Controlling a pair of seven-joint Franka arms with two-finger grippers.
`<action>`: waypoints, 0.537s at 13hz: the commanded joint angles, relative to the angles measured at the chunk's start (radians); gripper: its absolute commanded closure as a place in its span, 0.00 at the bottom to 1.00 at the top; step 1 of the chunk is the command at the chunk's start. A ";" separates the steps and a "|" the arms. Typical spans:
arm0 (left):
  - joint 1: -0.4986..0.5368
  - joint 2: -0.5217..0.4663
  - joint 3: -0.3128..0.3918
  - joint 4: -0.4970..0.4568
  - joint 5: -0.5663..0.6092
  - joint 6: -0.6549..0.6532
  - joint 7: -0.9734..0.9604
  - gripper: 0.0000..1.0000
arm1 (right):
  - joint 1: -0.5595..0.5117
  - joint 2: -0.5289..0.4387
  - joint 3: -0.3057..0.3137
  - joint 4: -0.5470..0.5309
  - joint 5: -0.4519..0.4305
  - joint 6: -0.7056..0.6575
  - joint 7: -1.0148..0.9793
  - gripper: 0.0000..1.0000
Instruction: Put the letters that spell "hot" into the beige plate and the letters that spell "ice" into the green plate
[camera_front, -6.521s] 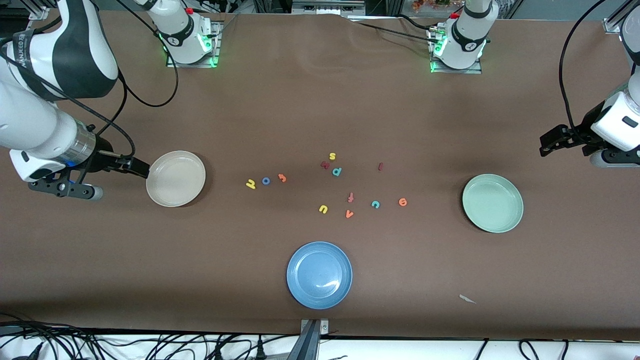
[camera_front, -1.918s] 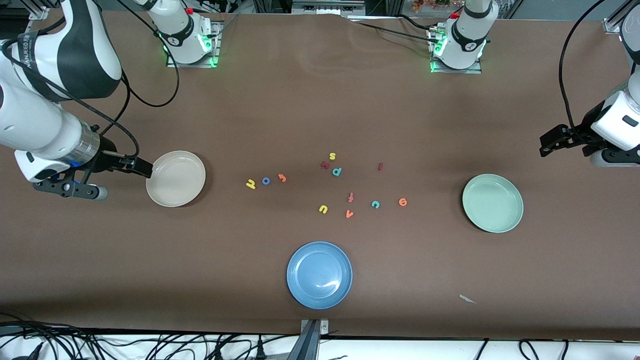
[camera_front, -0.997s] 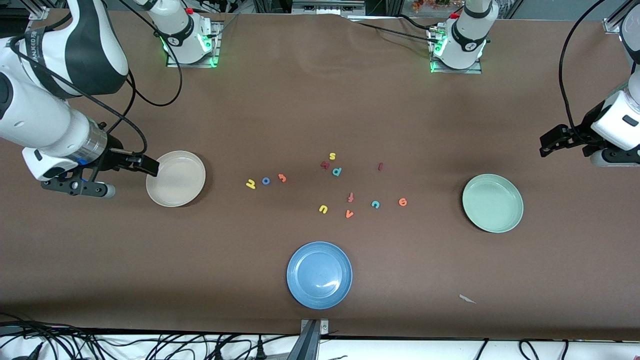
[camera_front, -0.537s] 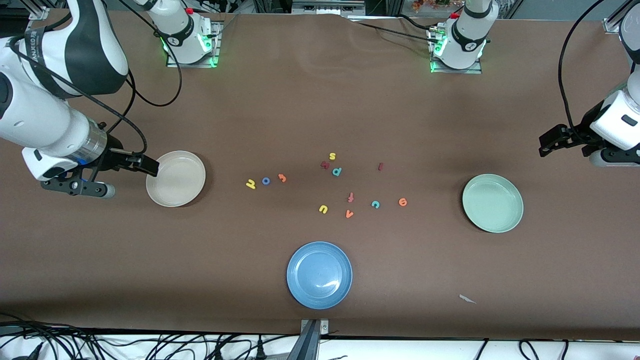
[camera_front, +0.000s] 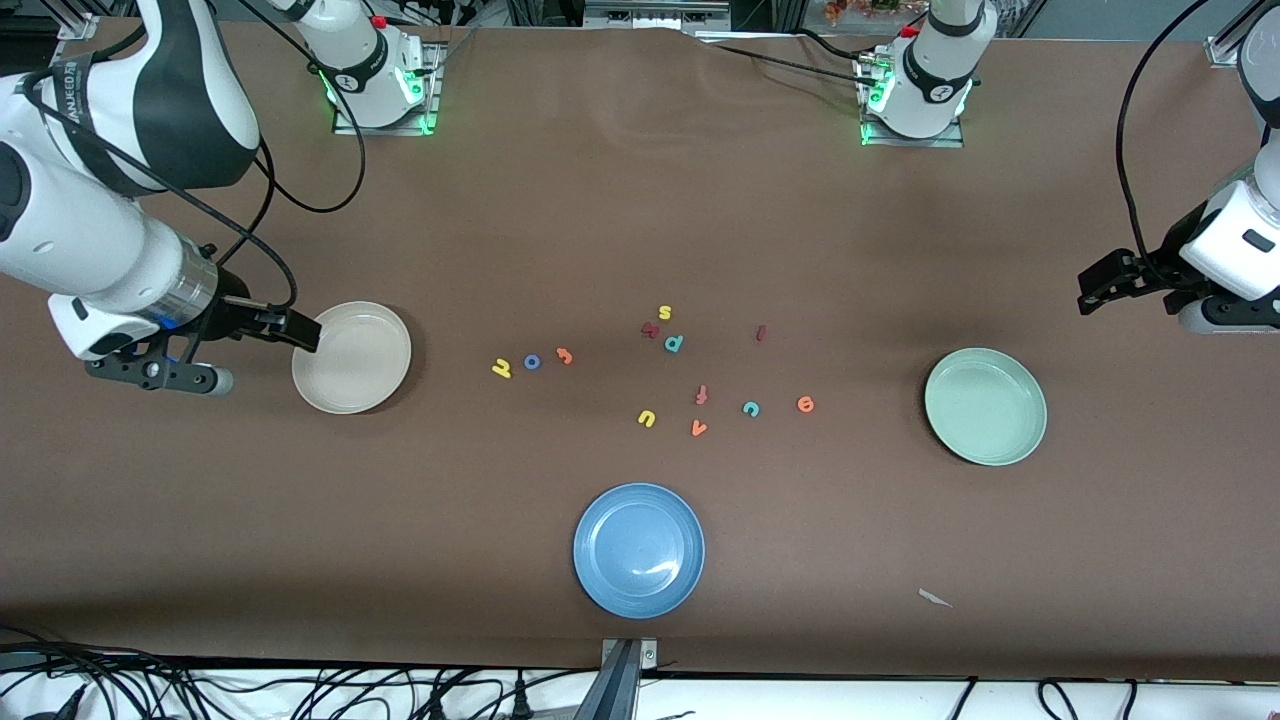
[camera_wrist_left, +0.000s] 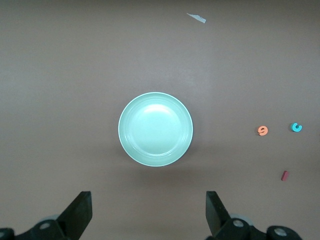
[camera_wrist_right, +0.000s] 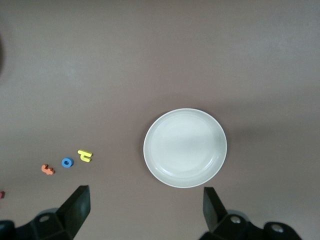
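Observation:
The beige plate (camera_front: 360, 365) (camera_wrist_right: 185, 148) lies empty toward the right arm's end. Beside it, toward the middle, lie the yellow h (camera_front: 502, 368) (camera_wrist_right: 85, 155), blue o (camera_front: 532, 362) (camera_wrist_right: 67, 162) and orange t (camera_front: 564, 354) (camera_wrist_right: 48, 170) in a row. The green plate (camera_front: 985, 406) (camera_wrist_left: 155, 129) lies empty toward the left arm's end. Near it are the orange e (camera_front: 805, 404) (camera_wrist_left: 262, 130), teal c (camera_front: 750, 408) (camera_wrist_left: 296, 127) and dark red i (camera_front: 761, 333) (camera_wrist_left: 285, 175). My right gripper (camera_front: 290, 330) (camera_wrist_right: 145, 210) hangs open over the beige plate's rim. My left gripper (camera_front: 1100, 285) (camera_wrist_left: 148, 212) waits open over bare table beside the green plate.
A blue plate (camera_front: 639, 550) sits near the front edge. Other letters lie mid-table: yellow s (camera_front: 665, 312), teal p (camera_front: 674, 343), red f (camera_front: 701, 395), yellow u (camera_front: 646, 418), orange v (camera_front: 699, 428). A paper scrap (camera_front: 935, 598) lies near the front edge.
My right gripper has crept a little toward the beige plate's rim. The left arm, the plates and the letters have not moved.

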 joint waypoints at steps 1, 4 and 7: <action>0.001 -0.020 0.002 -0.016 -0.011 0.014 0.026 0.00 | 0.039 0.015 0.007 0.001 0.000 -0.009 0.028 0.00; 0.001 -0.020 0.002 -0.019 -0.011 0.016 0.026 0.00 | 0.087 0.054 0.010 0.001 0.004 0.017 0.082 0.00; 0.001 -0.016 0.002 -0.019 -0.011 0.019 0.026 0.00 | 0.167 0.093 0.012 -0.004 0.003 0.025 0.077 0.00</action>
